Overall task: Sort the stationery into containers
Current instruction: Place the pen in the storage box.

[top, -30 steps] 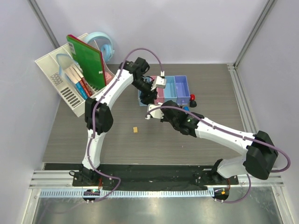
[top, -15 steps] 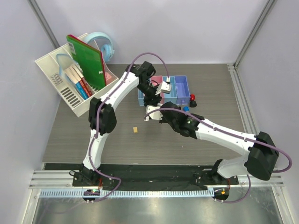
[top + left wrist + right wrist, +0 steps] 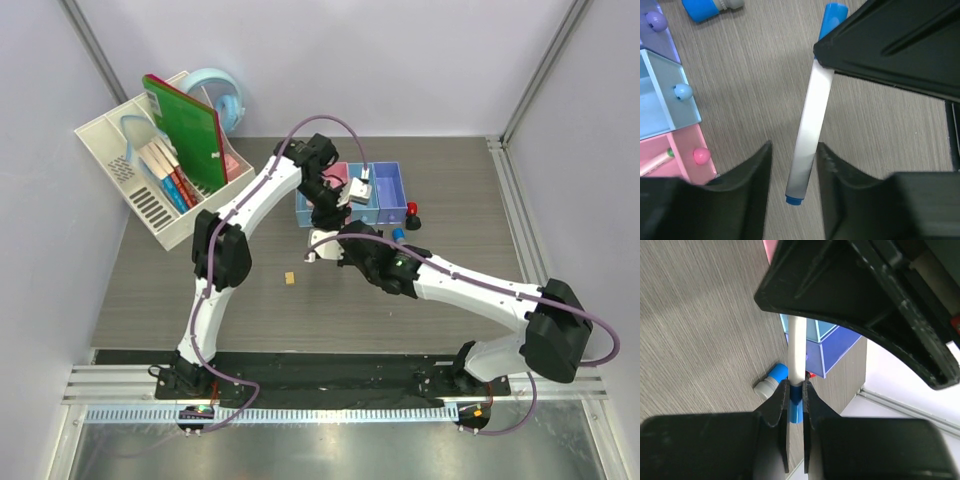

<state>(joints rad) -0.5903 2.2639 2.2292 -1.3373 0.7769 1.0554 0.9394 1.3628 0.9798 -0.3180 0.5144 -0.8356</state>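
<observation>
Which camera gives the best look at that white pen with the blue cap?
Left wrist: the pen shows almost whole. Right wrist sees only a stretch pinched in the right claw. From above, the arms hide it.

The grey wood-grain counter point(image 3: 173, 315) carries a large white slotted plastic desk organizer point(image 3: 150, 207) at 10 o'clock, with a pair of light-blue headphones just beside it at 11 o'clock. A row of small joined rectangular plastic bins point(image 3: 392, 190) sits at 12 o'clock. A red-and-black stubby cylinder point(image 3: 412, 214) and a blue-grey stubby cylinder point(image 3: 398, 234) lie at the row's 4 o'clock, and a tiny orange block point(image 3: 290, 279) lies at its 7 o'clock.
</observation>
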